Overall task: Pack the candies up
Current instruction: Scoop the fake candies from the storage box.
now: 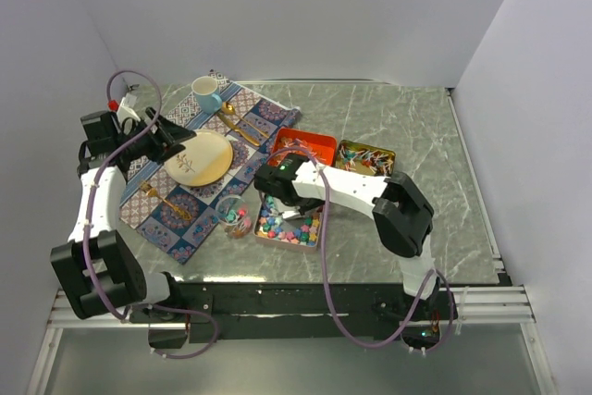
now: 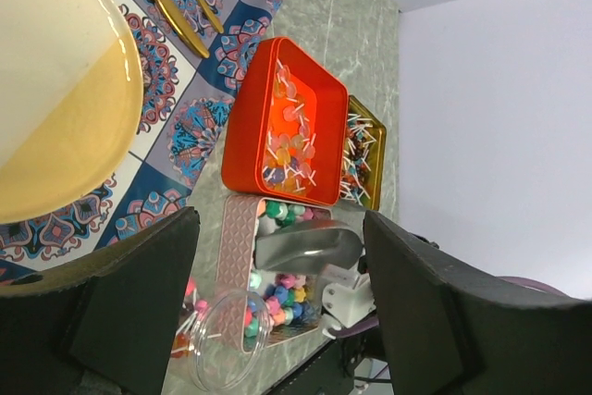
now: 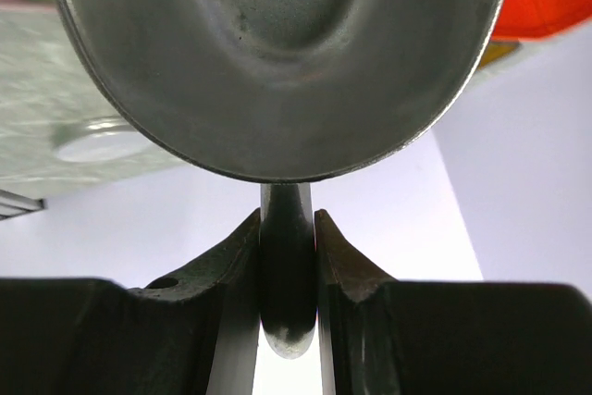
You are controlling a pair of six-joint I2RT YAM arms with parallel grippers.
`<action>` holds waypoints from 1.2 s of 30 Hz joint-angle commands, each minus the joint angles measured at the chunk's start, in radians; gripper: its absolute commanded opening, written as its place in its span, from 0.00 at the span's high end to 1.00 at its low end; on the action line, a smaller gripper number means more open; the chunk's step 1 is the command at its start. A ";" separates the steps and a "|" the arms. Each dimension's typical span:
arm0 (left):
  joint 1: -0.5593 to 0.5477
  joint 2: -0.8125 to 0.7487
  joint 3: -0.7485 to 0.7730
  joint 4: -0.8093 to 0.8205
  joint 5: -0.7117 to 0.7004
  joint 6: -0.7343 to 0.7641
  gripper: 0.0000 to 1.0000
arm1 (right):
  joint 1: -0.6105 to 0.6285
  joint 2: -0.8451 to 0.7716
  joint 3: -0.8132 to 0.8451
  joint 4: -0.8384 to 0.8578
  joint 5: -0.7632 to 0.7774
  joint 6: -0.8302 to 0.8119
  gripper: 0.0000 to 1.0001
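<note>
While the right gripper (image 3: 288, 252) clamps the thin handle of a silver scoop (image 3: 277, 53) tight between its 2 fingers (image 3: 231, 261), the scoop's bowl hangs over a pale tin (image 2: 236, 242) of pastel star-like candies (image 1: 287, 227) at the near middle of the marble-patterned table (image 1: 416, 117); whether the bowl touches them cannot be told. More candies, small lollipops on white sticks, fill an orange tin (image 2: 245, 127) and a gold tin (image 2: 379, 145) set side by side just behind the first, so the 3 tins sit close together. A small clear cup (image 1: 233, 217) holding a few pastel pieces stands just left of the pale tin, beside the edge of a patterned placemat (image 1: 176, 221). The left gripper (image 1: 180, 139) hovers over that mat next to a cream plate (image 1: 203, 162), its jaws spread wide and holding nothing. A blue mug (image 1: 205, 92) and gold cutlery (image 1: 239, 127) lie at the mat's far end.
</note>
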State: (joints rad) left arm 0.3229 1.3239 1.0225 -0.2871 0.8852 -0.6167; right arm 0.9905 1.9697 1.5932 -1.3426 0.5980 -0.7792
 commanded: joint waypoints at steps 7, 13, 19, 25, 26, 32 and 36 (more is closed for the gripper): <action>0.018 -0.074 -0.036 0.062 0.034 -0.029 0.22 | 0.007 0.050 0.028 -0.067 0.120 -0.049 1.00; 0.021 -0.103 -0.048 0.046 0.034 -0.031 0.22 | 0.033 0.109 0.062 -0.007 0.122 -0.091 1.00; 0.028 -0.118 -0.045 0.028 0.028 -0.020 0.22 | 0.089 0.141 0.109 0.007 0.092 -0.124 1.00; 0.039 -0.114 -0.033 0.011 0.021 -0.002 0.22 | 0.096 0.137 0.131 0.072 -0.018 -0.172 1.00; 0.039 -0.112 -0.032 0.006 0.020 0.001 0.22 | 0.100 0.124 0.111 0.086 -0.044 -0.192 1.00; 0.042 -0.081 -0.012 -0.003 0.014 0.015 0.22 | 0.096 -0.029 -0.188 0.319 -0.128 -0.331 1.00; 0.041 -0.054 0.007 -0.001 0.005 0.023 0.22 | 0.088 -0.075 -0.282 0.420 -0.210 -0.348 1.00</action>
State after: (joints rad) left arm 0.3595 1.2503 0.9821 -0.2947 0.8921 -0.6216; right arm 1.0813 1.9667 1.3777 -1.0416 0.5098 -0.9813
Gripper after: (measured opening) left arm 0.780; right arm 0.306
